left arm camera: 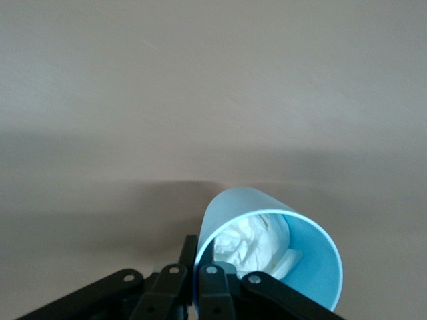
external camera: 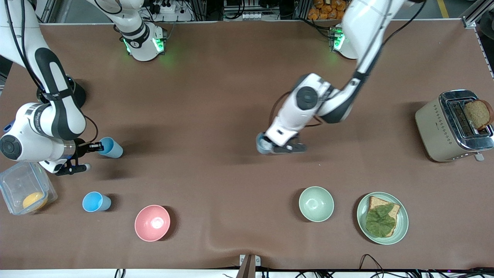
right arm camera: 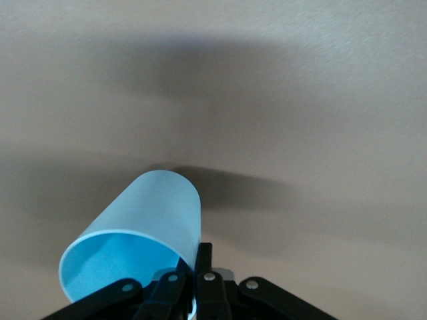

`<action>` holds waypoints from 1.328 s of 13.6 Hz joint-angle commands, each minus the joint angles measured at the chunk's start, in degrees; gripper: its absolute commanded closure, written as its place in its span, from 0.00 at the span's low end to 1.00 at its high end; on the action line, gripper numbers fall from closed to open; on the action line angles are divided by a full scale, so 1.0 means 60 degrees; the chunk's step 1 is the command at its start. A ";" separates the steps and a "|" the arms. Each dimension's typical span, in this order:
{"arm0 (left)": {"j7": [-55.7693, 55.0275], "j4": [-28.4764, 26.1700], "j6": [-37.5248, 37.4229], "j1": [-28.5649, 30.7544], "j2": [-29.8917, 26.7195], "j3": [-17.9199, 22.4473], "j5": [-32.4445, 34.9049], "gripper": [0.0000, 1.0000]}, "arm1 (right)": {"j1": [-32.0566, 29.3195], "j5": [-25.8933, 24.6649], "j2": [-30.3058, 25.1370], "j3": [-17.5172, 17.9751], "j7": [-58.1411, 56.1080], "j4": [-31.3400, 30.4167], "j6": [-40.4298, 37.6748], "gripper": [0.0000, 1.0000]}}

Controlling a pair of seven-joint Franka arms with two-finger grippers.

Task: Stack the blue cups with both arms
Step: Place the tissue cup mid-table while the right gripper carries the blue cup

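My right gripper (external camera: 96, 147) is shut on the rim of a sky blue cup (external camera: 111, 148) and holds it tilted, low over the table at the right arm's end. In the right wrist view the gripper (right arm camera: 200, 259) pinches the wall of this cup (right arm camera: 150, 220), which is empty. My left gripper (external camera: 271, 148) is shut on the rim of a paler grey-blue cup (external camera: 263, 145) over the table's middle. In the left wrist view the gripper (left arm camera: 200, 252) pinches the rim of this cup (left arm camera: 313, 263), which holds crumpled white paper (left arm camera: 257, 243). Another sky blue cup (external camera: 95, 202) stands on the table.
A clear container (external camera: 15, 181) holding something orange sits at the right arm's end. A pink bowl (external camera: 152, 223), a pale green bowl (external camera: 316, 204) and a green plate (external camera: 402, 226) with bread and lettuce lie near the front camera. A toaster (external camera: 432, 127) stands at the left arm's end.
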 commanded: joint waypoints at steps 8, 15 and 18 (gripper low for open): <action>-0.1516 0.1018 -0.0126 -0.2418 0.1042 0.0897 0.0062 0.76 | 0.1674 0.1474 -0.0991 0.0160 0.2923 0.0748 -0.2466 1.00; -0.2456 0.1602 -0.3235 -0.2346 -0.1384 0.1612 0.0427 0.00 | 0.3316 0.1943 -0.1255 0.0160 0.5986 0.0703 -0.2409 1.00; -0.1625 0.2204 -0.5395 -0.1515 -0.2850 0.2273 0.0532 0.00 | 0.4047 0.2794 -0.1255 0.0145 0.7126 0.0703 -0.2030 1.00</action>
